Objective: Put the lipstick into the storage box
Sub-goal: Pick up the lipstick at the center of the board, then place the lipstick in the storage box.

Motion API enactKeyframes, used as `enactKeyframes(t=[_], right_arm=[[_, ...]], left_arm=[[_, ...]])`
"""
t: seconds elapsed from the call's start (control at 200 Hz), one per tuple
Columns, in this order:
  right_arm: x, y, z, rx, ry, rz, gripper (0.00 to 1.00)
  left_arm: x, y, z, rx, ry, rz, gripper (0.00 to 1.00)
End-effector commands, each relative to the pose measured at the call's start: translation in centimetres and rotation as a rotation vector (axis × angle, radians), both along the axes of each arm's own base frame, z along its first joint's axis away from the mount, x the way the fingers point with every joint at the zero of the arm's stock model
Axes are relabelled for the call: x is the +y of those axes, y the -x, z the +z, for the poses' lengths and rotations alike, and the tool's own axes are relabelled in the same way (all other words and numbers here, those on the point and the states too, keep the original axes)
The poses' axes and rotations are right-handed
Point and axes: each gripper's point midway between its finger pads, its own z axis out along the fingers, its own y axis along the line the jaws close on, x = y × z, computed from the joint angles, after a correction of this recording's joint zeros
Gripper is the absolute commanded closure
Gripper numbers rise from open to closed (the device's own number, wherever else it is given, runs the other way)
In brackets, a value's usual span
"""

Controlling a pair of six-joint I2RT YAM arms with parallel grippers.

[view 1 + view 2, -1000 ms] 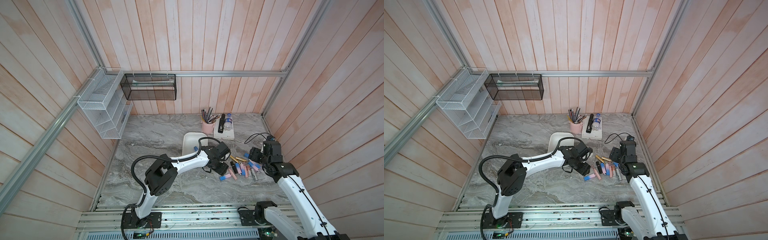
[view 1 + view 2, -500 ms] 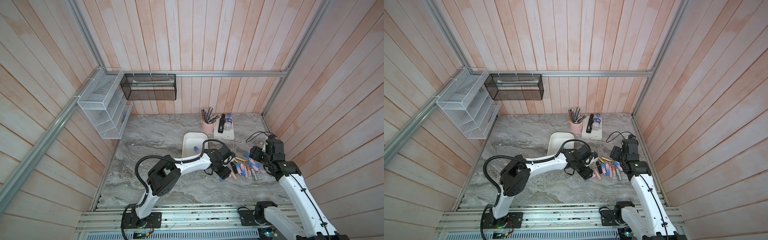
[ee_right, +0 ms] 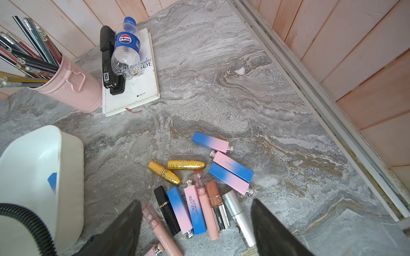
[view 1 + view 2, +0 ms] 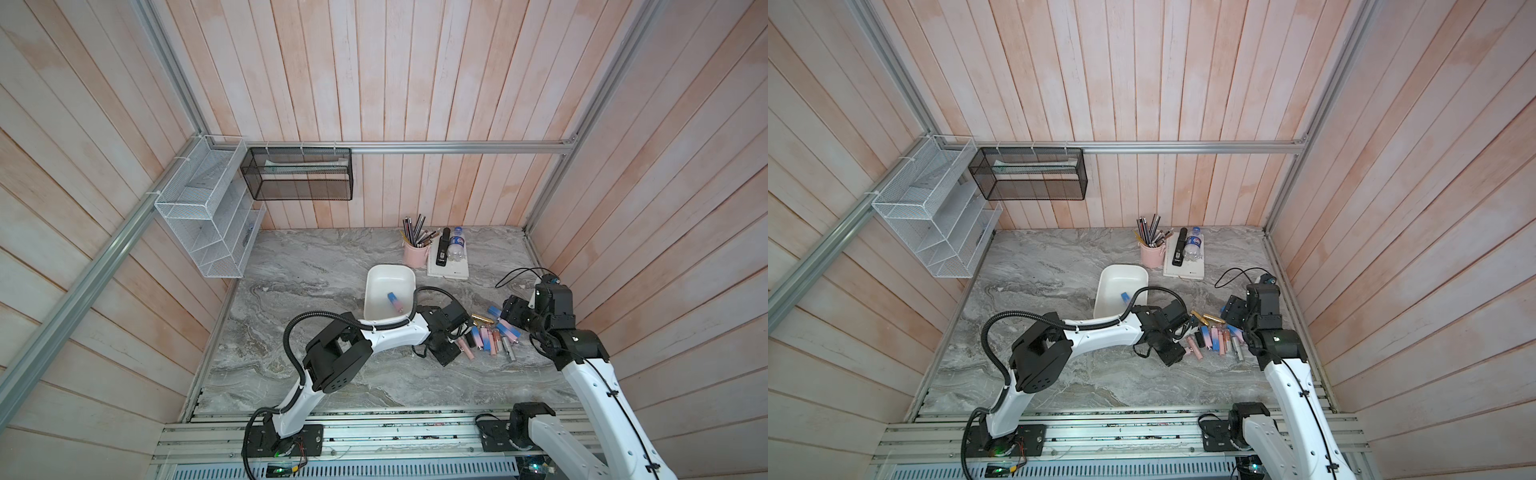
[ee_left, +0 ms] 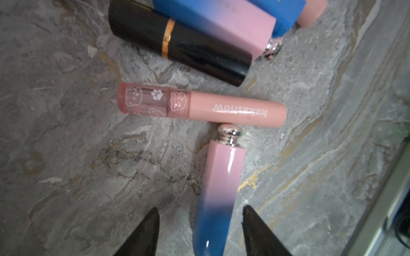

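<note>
Left end effector [image 5: 199, 216] is straddling the pink-blue lipstick [image 5: 224, 172] on the desk [image 5: 77, 155], jaws apart, not yet gripping, so it's needing a square squeeze on the flat sides, lifting clear of the peach gloss tube [image 5: 221, 108] toward the storage box [image 4: 380, 291].

We are swinging our left tool [image 5: 199, 209] away from the storage box [image 4: 376, 276], uncovering the blue-and-pink lipstick [image 4: 395, 302] lying inside, and bringing it down over a stray pink-and-blue tube [image 5: 221, 177] on the tabletop [image 5: 66, 133], its jaws narrowing around it.
</note>
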Motion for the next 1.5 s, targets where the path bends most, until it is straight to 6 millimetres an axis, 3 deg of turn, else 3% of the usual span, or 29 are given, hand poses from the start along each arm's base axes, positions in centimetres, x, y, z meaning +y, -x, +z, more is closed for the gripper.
enactKeyframes(t=[0.0,0.125,0.255,0.36,0.485,0.66,0.89,1.035,1.07,1.271,1.376,1.496], right_arm=[[-0.4,0.5,-0.9,0.039,0.002,-0.023,0.22],[-0.4,0.5,-0.9,0.044,0.004,-0.023,0.22],[-0.5,0.5,-0.9,0.05,0.013,-0.025,0.22],[-0.5,0.4,-0.7,0.047,0.016,-0.021,0.23],[-0.5,0.2,-0.4,0.035,0.018,-0.02,0.22],[-0.4,0.3,-0.4,0.029,0.014,-0.015,0.22],[-0.2,0.1,-0.5,0.011,-0.004,-0.018,0.22],[-0.2,0.0,-0.3,-0.005,-0.009,-0.018,0.22],[-0.2,0.0,-0.4,-0.004,-0.009,-0.018,0.22],[1.5,-0.6,-1.8,0.027,-0.079,0.05,0.23],[3.2,-0.8,-3.8,0.098,-0.12,0.126,0.24],[4.8,-0.8,-5.4,0.159,-0.125,0.198,0.26]], left_arm=[[-0.4,-0.6,-0.7,-0.029,-0.022,-0.001,0.42],[-0.4,-0.7,-1.1,-0.031,-0.033,0.003,0.5],[-0.4,-0.7,-1.3,-0.031,-0.033,0.01,0.7],[-0.5,-0.5,-1.2,-0.023,-0.027,0.0,0.77],[-0.8,-0.5,-0.4,-0.025,-0.012,-0.002,0.83],[-1.1,-1.6,2.1,-0.071,0.004,0.016,0.83],[-0.3,-4.8,6.3,-0.141,0.026,0.071,0.83],[1.8,-7.5,7.7,-0.126,0.053,0.167,0.83],[3.4,-9.6,8.2,-0.114,0.066,0.242,0.83],[8.7,-13.9,10.3,-0.099,0.103,0.436,0.82],[12.2,-15.3,9.8,-0.073,0.078,0.542,0.82],[15.5,-15.2,8.2,-0.016,0.034,0.645,0.81]])
